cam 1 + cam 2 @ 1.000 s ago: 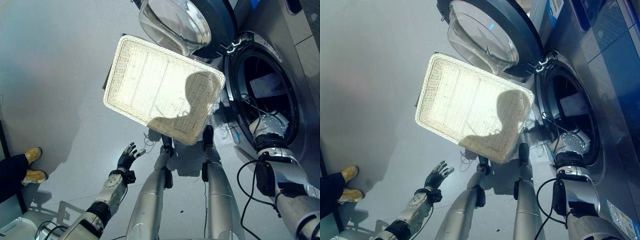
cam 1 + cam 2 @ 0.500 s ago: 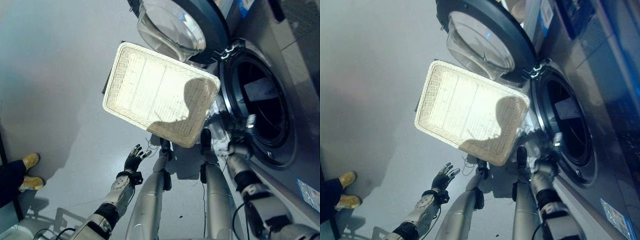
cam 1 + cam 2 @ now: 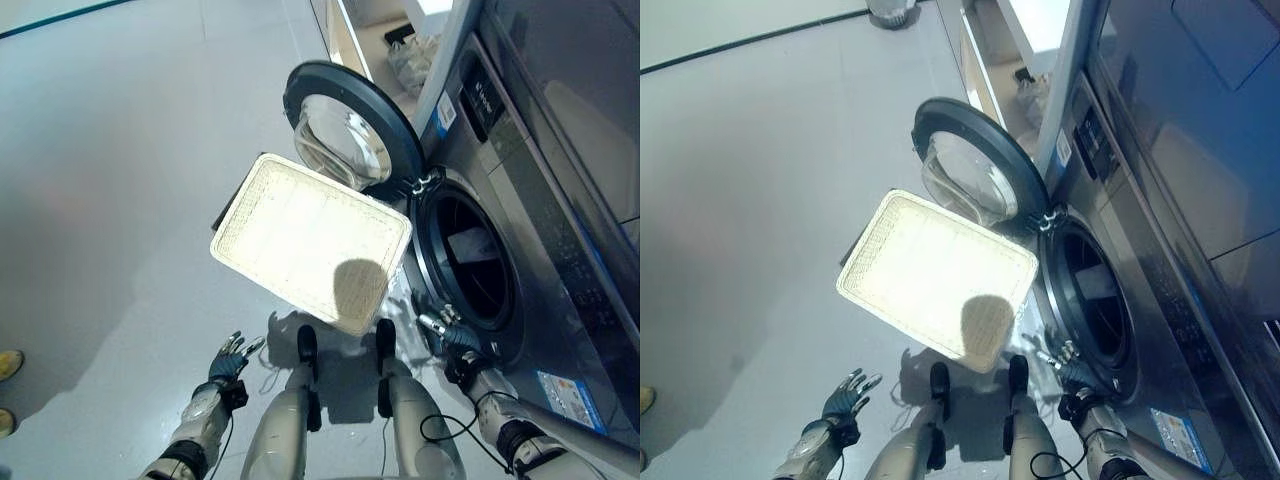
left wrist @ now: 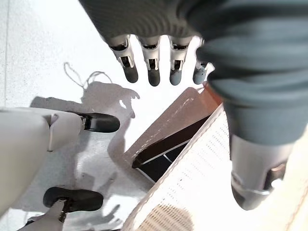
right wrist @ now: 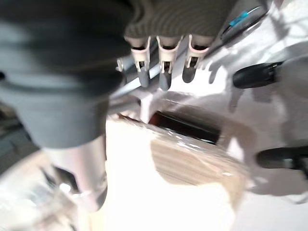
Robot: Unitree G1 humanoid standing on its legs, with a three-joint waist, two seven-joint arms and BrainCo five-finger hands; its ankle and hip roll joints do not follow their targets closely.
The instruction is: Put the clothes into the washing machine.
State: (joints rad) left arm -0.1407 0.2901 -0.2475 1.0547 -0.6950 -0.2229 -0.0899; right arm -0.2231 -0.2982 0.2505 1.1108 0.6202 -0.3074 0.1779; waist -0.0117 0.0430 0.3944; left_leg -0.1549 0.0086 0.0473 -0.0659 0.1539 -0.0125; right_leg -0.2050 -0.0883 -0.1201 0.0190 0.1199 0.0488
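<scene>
Grey front-loading washing machine as landmark. Its round dark-rimmed glass door swung wide open, dark drum opening exposed. Pale rectangular piece lies inside drum; cannot tell if it is clothing. Cream woven rectangular basket sits just in front of machine, beside open door, nothing in it. My right hand low by drum rim, fingers straight, holding nothing. My left hand well away from machine, past basket, fingers spread, holding nothing.
</scene>
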